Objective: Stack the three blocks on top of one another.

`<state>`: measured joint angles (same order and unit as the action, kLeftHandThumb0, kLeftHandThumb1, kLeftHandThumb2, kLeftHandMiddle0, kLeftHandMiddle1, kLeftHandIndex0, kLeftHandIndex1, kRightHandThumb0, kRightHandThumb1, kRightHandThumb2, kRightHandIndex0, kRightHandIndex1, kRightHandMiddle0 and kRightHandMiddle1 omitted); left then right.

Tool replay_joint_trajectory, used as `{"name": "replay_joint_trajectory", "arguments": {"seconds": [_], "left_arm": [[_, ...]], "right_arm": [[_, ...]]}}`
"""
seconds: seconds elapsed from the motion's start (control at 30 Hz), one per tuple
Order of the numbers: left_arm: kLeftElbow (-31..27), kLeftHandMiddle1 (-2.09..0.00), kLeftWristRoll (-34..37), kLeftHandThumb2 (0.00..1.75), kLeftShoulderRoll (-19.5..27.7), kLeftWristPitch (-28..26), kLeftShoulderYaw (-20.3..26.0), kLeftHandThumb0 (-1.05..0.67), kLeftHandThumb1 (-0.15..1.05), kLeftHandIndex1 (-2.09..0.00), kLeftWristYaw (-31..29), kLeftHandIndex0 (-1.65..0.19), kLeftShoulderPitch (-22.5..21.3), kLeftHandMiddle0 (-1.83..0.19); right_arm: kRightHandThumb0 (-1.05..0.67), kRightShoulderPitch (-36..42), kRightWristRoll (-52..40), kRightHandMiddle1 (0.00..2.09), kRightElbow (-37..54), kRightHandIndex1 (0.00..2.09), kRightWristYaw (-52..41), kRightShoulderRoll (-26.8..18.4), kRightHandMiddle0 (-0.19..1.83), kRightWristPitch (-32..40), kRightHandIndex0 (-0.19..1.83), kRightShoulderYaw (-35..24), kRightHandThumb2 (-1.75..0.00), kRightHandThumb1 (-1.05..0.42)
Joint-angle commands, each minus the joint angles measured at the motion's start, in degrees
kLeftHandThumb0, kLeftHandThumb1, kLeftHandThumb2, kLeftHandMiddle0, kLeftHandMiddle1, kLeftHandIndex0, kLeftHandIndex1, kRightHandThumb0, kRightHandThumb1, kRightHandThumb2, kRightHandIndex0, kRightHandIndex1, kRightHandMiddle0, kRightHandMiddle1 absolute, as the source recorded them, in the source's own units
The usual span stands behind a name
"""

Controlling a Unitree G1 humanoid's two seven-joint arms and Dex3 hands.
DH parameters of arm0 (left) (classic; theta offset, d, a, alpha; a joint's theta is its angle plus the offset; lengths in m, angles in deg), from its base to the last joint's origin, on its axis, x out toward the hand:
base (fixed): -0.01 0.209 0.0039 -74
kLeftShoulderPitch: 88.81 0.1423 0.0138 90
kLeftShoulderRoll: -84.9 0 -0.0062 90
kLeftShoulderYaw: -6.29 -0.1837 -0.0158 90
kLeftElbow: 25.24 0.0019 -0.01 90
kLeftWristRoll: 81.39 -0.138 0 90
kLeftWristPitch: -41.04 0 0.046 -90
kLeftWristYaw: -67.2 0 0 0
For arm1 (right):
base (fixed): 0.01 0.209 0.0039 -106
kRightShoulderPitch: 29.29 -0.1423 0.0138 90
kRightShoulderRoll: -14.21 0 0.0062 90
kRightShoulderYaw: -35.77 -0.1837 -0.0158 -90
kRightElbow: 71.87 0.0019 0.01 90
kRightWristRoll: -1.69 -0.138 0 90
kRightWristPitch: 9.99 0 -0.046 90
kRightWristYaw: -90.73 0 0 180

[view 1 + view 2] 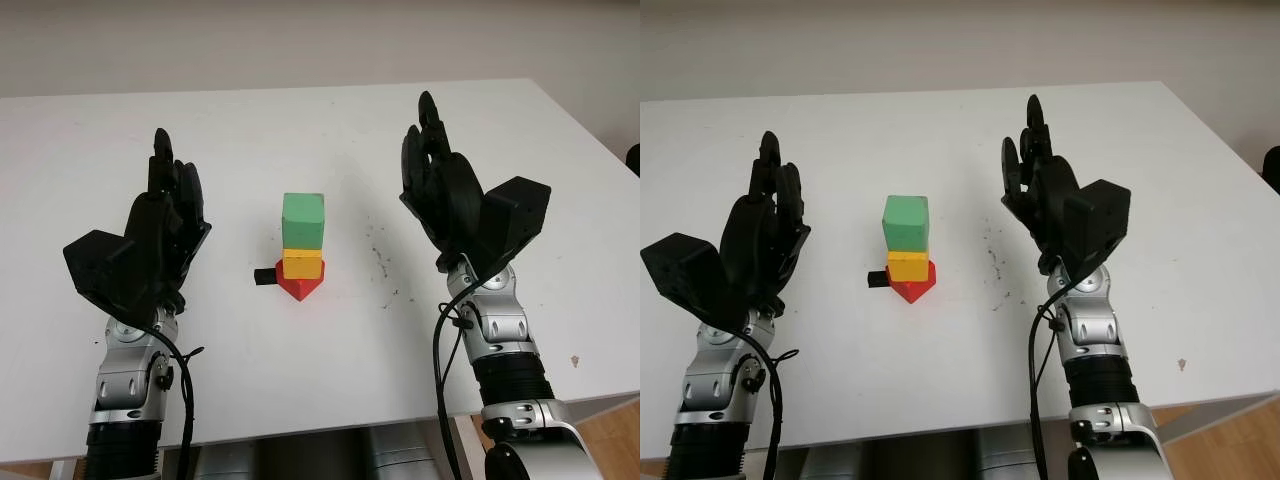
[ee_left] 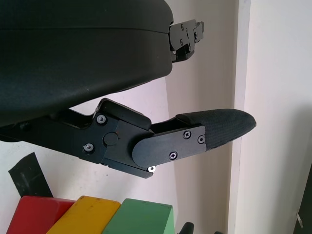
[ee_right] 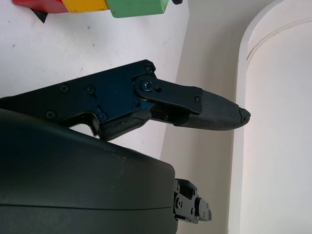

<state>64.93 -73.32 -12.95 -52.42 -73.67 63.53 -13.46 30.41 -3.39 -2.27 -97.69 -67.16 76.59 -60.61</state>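
**Ana:** Left eye view first: where do the blocks stand?

**Ben:** All three are in one stack near the middle of the white table, well away from every edge. The red block is at the bottom, touching the tabletop, with one corner pointing toward the near edge. The yellow block sits on it, and the green block sits on the yellow one.

**Ana:** Anything beside the stack?

**Ben:** A small piece of black tape lies on the table, touching the red block on the side toward the left hand.

**Ana:** And the hands?

**Ben:** The left hand is over the table toward its left edge, open and holding nothing, apart from the stack. The right hand is toward the right edge, likewise open and holding nothing, fingers pointing to the far edge.

**Ana:** Marks on the table?

**Ben:** Some dark specks between the stack and the right hand.
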Motion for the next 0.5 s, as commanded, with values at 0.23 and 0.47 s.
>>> {"name": "replay_joint_trajectory", "arguments": {"seconds": [0.23, 0.47], "left_arm": [[-1.3, 0.00, 0.3, 0.67, 0.0, 0.0, 0.0, -0.78, 1.05, 0.00, -0.1, 0.19, 1.0, 0.19], [-1.3, 0.00, 0.1, 0.67, 0.1, 0.0, 0.1, -0.78, 1.05, -0.01, -0.1, 0.19, 1.0, 0.19]], "right_arm": [[-0.75, 0.6, -0.2, 0.05, 1.3, 0.05, 0.0, -0.1, -0.17, 0.1, -0.18, 0.1, -0.66, -1.05], [-0.75, 0.7, -0.3, 0.05, 1.8, 0.05, 0.4, 0.1, -0.16, 0.6, -0.18, 0.1, -0.66, -1.05]]}}
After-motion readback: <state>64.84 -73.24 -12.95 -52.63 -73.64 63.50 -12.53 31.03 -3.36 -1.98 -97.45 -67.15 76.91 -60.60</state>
